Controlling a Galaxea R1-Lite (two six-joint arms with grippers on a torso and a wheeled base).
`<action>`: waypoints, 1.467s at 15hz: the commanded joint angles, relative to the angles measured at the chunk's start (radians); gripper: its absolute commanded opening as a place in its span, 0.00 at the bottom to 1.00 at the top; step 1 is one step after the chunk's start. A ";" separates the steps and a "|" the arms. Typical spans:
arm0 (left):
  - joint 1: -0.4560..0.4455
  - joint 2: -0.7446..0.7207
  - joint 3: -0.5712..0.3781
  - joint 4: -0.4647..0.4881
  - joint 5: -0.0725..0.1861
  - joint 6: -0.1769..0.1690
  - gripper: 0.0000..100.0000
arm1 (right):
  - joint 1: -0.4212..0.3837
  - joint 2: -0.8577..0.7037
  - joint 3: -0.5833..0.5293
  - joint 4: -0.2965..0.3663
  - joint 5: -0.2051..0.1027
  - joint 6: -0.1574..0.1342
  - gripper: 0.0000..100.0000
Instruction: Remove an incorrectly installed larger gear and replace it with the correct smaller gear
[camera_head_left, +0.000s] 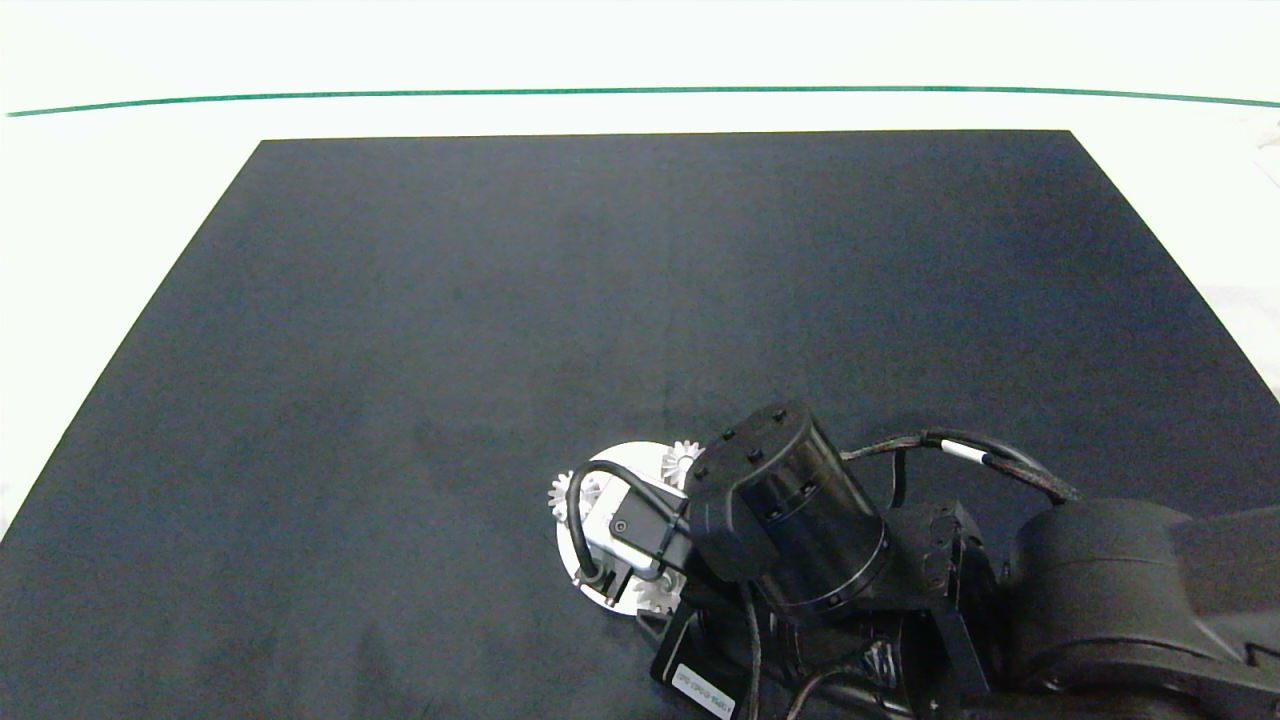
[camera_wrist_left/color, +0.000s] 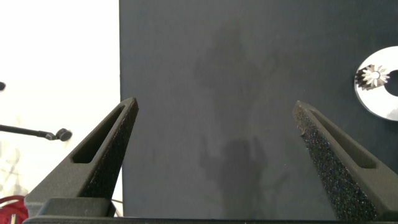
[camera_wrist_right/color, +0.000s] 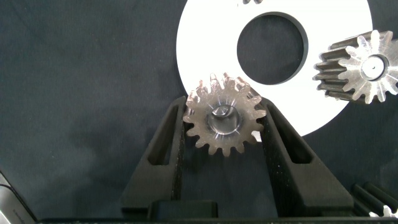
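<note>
**Inspector:** Head view first. What lies where?

**Assistant:** The black mat (camera_head_left: 500, 330) covers the white table (camera_head_left: 120, 200). The white ring plate (camera_head_left: 640, 452) sits toward the mat's 6 o'clock edge. Three gear rims show around it: one gear at 10 o'clock (camera_head_left: 563, 495), one gear at 1 o'clock (camera_head_left: 683, 462) and one gear at 5 o'clock (camera_head_left: 655, 595). I cannot tell which is which from here. The right arm (camera_head_left: 800, 520) comes in from 4 o'clock and covers most of the plate, hiding its claw.

**Inspector:** Left wrist view?

**Assistant:** The left gripper (camera_wrist_left/color: 214, 106) hangs over the mat's edge, well apart from the plate. Its fingers are spread wide with nothing between them. The plate's rim shows far off, carrying a star-toothed gear (camera_wrist_left/color: 375, 76) of unclear identity.

**Inspector:** Right wrist view?

**Assistant:** The right gripper (camera_wrist_right/color: 225, 107) is clamped on the larger gear (camera_wrist_right/color: 224, 124), a finger pressed to each flank, at the plate's outer rim. I cannot tell whether the gear touches the plate. A smaller gear (camera_wrist_right/color: 364, 65), dark-sided, overhangs the plate's edge nearby, apart from the fingers.
</note>
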 joint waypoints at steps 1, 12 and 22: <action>0.000 0.000 0.000 0.005 0.000 0.003 1.00 | 0.002 -0.002 0.002 0.002 -0.001 -0.002 0.28; -0.004 0.000 0.000 0.005 0.000 0.003 1.00 | -0.003 -0.004 0.009 -0.001 -0.007 0.000 0.28; -0.004 0.000 0.000 0.005 0.000 0.003 1.00 | 0.001 -0.002 0.012 0.002 -0.007 0.001 0.28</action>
